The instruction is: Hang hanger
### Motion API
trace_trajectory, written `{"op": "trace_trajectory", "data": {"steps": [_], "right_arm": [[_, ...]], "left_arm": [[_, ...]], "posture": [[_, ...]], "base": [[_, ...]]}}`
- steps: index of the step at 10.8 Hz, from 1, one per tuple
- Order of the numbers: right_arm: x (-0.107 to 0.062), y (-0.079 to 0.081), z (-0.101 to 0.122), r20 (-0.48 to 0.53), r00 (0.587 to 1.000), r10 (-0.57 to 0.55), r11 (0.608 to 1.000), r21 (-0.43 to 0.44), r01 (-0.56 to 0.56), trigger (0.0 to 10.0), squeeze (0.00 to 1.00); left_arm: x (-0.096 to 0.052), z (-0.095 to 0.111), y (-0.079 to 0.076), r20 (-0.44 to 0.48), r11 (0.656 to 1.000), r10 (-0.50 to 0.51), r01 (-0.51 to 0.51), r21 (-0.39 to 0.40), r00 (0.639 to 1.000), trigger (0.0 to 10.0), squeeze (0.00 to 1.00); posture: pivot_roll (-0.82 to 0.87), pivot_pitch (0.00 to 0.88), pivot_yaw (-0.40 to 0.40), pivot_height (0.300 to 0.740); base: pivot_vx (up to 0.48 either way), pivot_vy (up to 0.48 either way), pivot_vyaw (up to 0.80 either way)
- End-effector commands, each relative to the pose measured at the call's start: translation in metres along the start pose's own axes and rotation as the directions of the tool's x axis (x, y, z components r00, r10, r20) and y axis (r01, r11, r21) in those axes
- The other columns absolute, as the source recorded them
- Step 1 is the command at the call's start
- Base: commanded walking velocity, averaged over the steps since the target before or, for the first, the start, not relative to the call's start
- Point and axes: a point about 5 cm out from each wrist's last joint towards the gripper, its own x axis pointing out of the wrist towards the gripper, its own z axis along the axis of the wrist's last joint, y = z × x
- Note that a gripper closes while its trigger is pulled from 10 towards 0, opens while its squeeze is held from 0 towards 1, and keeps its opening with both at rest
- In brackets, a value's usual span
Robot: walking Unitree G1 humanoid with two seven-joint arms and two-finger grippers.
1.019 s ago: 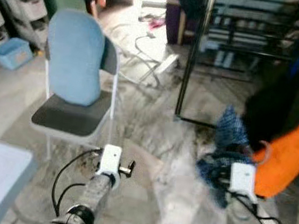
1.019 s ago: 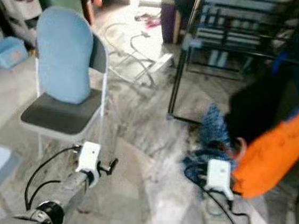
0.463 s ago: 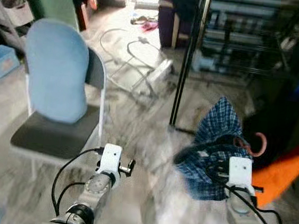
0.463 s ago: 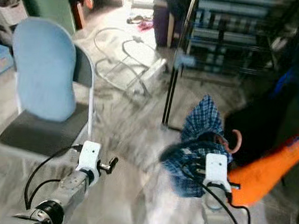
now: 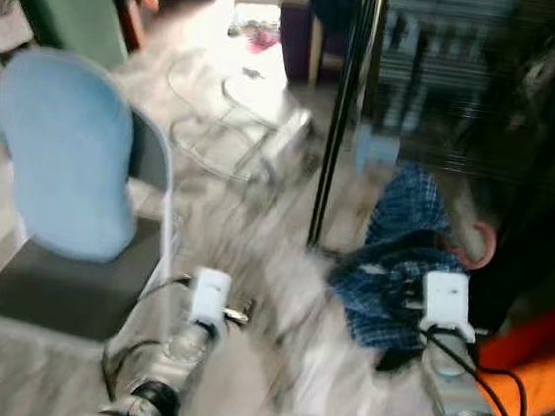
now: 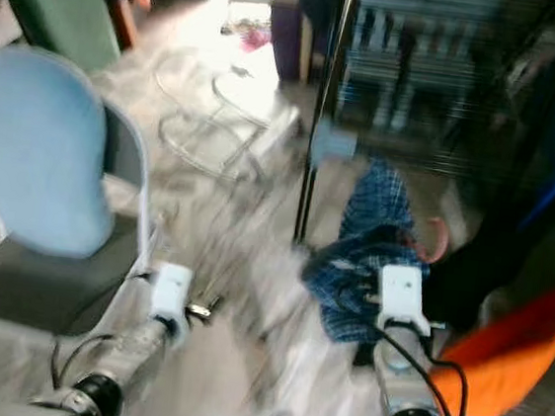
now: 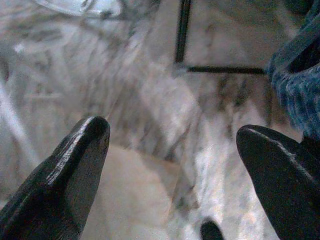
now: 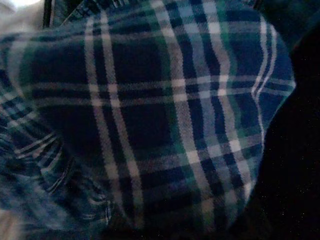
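Observation:
A blue plaid shirt [image 5: 400, 243] on a hanger with a pink hook [image 5: 478, 249] hangs in front of my right arm. My right gripper [image 5: 406, 293] is buried in the cloth and carries it above the floor; its fingers are hidden. In the right wrist view the plaid cloth [image 8: 150, 115] lies close against the camera. The black upright pole of a clothes rack [image 5: 342, 115] stands just left of the shirt. Lower left, my left gripper [image 7: 172, 150] is open over the marble floor with nothing between its fingers [image 7: 85, 150].
A folding chair with a blue backrest [image 5: 65, 151] and dark seat [image 5: 61, 285] stands at the left. An orange garment [image 5: 539, 365] and dark clothes hang at the right. A white wire frame [image 5: 221, 128] lies on the floor beyond. The picture is blurred.
The whole picture has shifted, so the camera has moved nearer the rack. The right gripper has lifted the plaid shirt higher; its pink hook still shows. The left gripper holds its pose.

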Motion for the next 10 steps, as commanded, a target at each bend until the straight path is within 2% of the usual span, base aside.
{"op": "trace_trajectory", "data": {"steps": [1, 2, 5, 10], "right_arm": [[0.000, 0.005, 0.009, 0.034, 0.999, 0.007, 1.000, 0.020, -0.008, 10.0, 0.00], [0.000, 0.006, 0.017, 0.081, 0.997, 0.014, 1.000, 0.008, -0.014, 10.0, 0.00], [-0.002, 0.005, 0.031, 0.138, 0.990, 0.017, 1.000, 0.018, -0.020, 10.0, 0.00], [-0.003, 0.000, 0.042, 0.168, 0.986, 0.004, 0.999, 0.035, -0.010, 10.0, 0.00]], "left_arm": [[-0.005, -0.012, 0.011, -0.046, 0.999, 0.030, -0.029, 0.012, 0.999, 10.0, 0.00], [-0.006, -0.013, 0.012, -0.050, 0.999, 0.031, -0.030, 0.017, 0.998, 10.0, 0.00], [-0.006, -0.013, 0.011, -0.050, 0.999, 0.031, -0.030, 0.016, 0.998, 10.0, 0.00], [-0.005, -0.014, 0.008, -0.052, 0.999, 0.031, -0.030, 0.014, 0.998, 10.0, 0.00]], "posture": [[-0.21, 0.110, 0.040, 0.740], [-0.21, 0.110, 0.040, 0.740], [-0.21, 0.112, 0.036, 0.740], [-0.21, 0.107, 0.029, 0.740]], "base": [[0.000, 0.000, 0.00], [0.000, 0.000, 0.00], [0.000, 0.000, 0.00], [0.000, 0.000, 0.00]]}}
